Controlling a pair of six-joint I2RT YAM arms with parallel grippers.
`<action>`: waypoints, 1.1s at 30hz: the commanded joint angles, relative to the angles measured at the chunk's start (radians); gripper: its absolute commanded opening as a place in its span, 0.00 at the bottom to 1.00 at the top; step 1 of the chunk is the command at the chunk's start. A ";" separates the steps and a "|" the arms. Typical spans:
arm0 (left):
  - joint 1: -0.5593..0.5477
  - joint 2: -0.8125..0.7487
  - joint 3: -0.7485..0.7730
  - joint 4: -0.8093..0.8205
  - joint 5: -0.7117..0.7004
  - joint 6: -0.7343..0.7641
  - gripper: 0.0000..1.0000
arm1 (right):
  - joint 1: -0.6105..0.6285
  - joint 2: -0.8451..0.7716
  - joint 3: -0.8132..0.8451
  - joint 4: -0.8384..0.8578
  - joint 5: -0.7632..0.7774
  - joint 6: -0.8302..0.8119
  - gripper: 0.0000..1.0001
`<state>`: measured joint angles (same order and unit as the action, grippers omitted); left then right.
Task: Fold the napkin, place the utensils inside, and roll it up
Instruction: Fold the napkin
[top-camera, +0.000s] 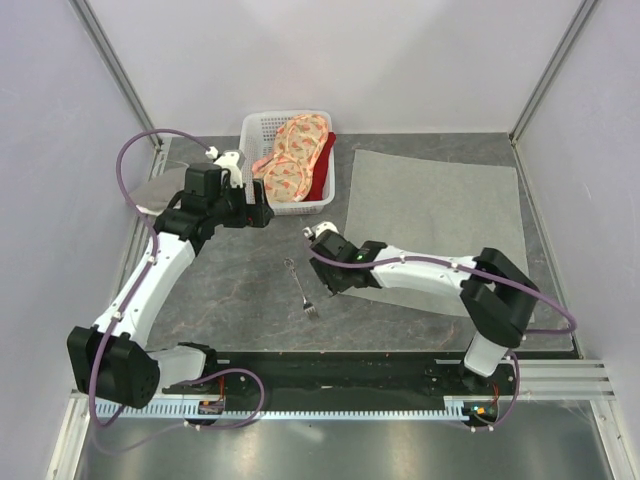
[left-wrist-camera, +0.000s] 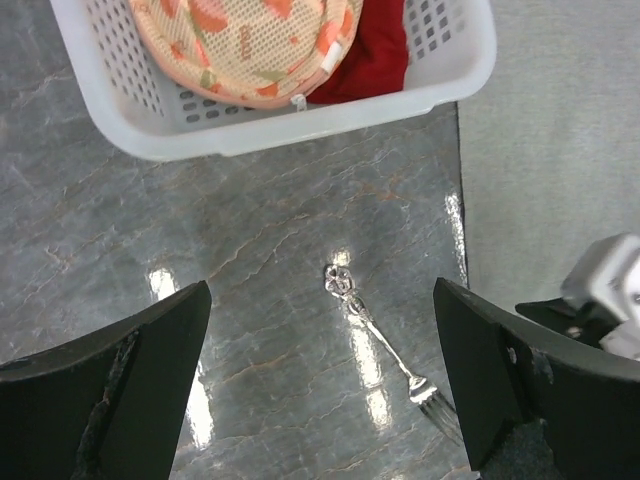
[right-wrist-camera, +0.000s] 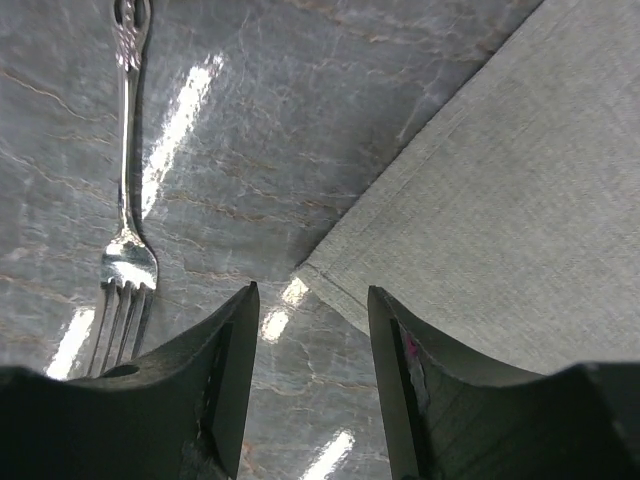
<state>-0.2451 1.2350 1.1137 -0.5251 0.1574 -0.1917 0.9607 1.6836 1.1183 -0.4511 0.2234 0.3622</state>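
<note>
- Step in hand: judged to be the start of the fold. The napkin (top-camera: 440, 215) lies spread flat on the right half of the tabletop (top-camera: 220, 300), with no crease or fold showing.
- Right gripper (right-wrist-camera: 311, 295): down at the napkin's corner on the fork's side. The jaws stand at a part gap. The corner tip lies on the table just beyond the fingertips, and one napkin edge runs under one finger (right-wrist-camera: 420, 400). No cloth is seen pinched.
- Left gripper (left-wrist-camera: 320, 290): jaws at full spread and holding nothing. It hangs over bare table between the basket (top-camera: 255, 130) and the fork (top-camera: 300, 286).
- Fork: flat on the table just left of the napkin and apart from it. Its tines point toward the arm bases and its handle toward the basket.
- Next move, as judged: close on the corner, catching the cloth only, then lift it clear and carry it across to the opposite side. The thin cloth may slip out or drag the whole sheet, and the fork lies near the pick point.
- Surface: dark grey marbled top, glossy, with bright light streaks in both wrist views.
- Other items: the white perforated basket at the far edge holds orange-pink patterned cloths (top-camera: 295, 155) and a red cloth (top-camera: 325, 170). A pale cloth (top-camera: 150, 195) lies at far left beneath the left arm.
- Room: plain pale walls on three sides, metal posts at the far corners, and a rail along the near edge.
</note>
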 joint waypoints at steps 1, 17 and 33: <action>0.004 -0.052 -0.031 0.046 -0.033 0.044 1.00 | 0.047 0.062 0.090 -0.041 0.132 0.034 0.55; 0.004 -0.080 -0.054 0.056 -0.044 0.043 1.00 | 0.062 0.120 0.087 -0.078 0.117 0.057 0.41; 0.004 -0.080 -0.060 0.060 -0.018 0.040 1.00 | 0.058 0.151 0.044 -0.011 0.082 0.058 0.37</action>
<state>-0.2424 1.1645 1.0569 -0.5087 0.1162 -0.1844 1.0176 1.8229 1.1675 -0.4931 0.3107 0.4118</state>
